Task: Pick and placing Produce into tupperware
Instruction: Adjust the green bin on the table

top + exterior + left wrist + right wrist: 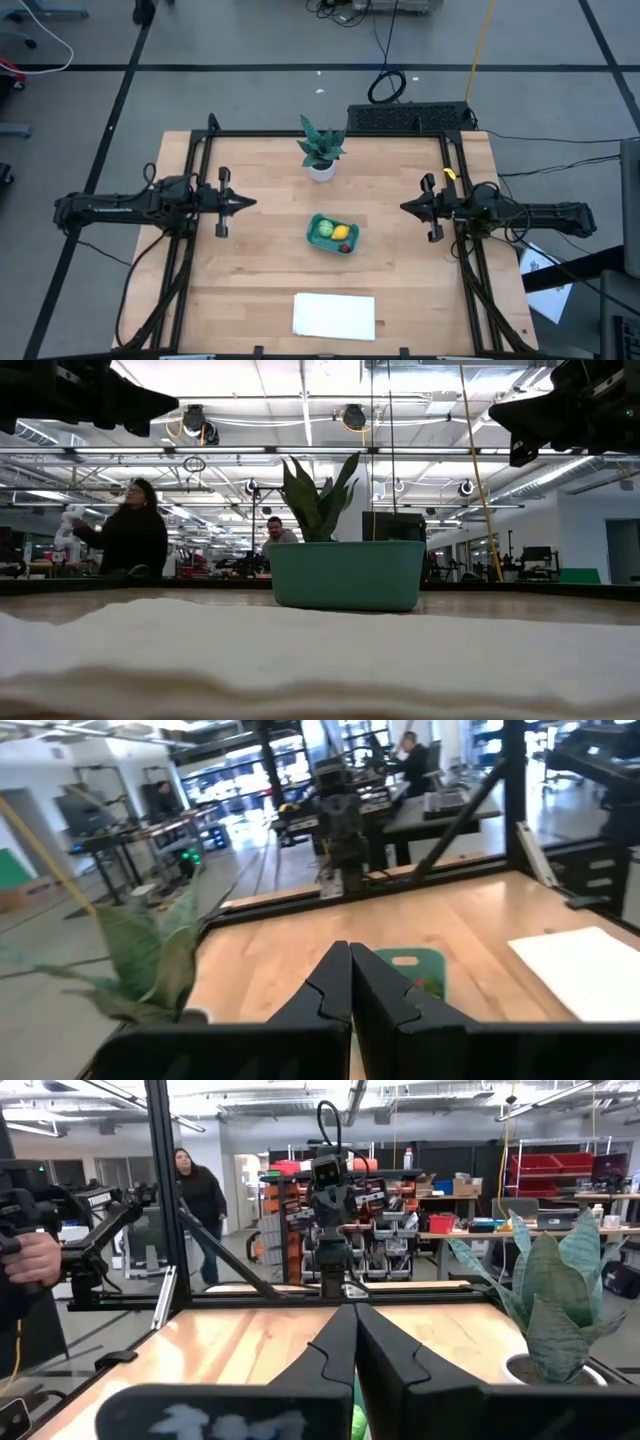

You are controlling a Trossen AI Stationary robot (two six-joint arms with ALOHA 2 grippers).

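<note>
Left gripper [250, 203]: fingers [335, 982] pressing together, holding nothing, hanging above the worktop's left half and pointing toward the centre.

Right gripper [405, 207]: fingers [350, 1342] likewise closed flat against each other and empty, hanging above the right half and pointing inward to face the left one.

Tupperware [332, 233]: teal, shallow, sitting slightly tilted on the wooden worktop [260, 270] between the two grippers, a little nearer the front edge, apart from both.

Produce, all lying inside the tupperware: light-green round piece [324, 229] at the left end; yellow piece [342, 233] just beside it; dark red piece [346, 247] at the front right corner.

Potted plant [321, 148]: spiky green leaves in a white pot, standing behind the tupperware toward the back edge, well apart from it.

White sheet [334, 315]: lying flat near the front edge, filling the foreground of the low view and hiding the foot of the tupperware there.

Black frame [330, 134]: running around the worktop's back and sides.

Room beyond: a standing person [133, 532] and a seated person [274, 534] showing past the worktop.
</note>
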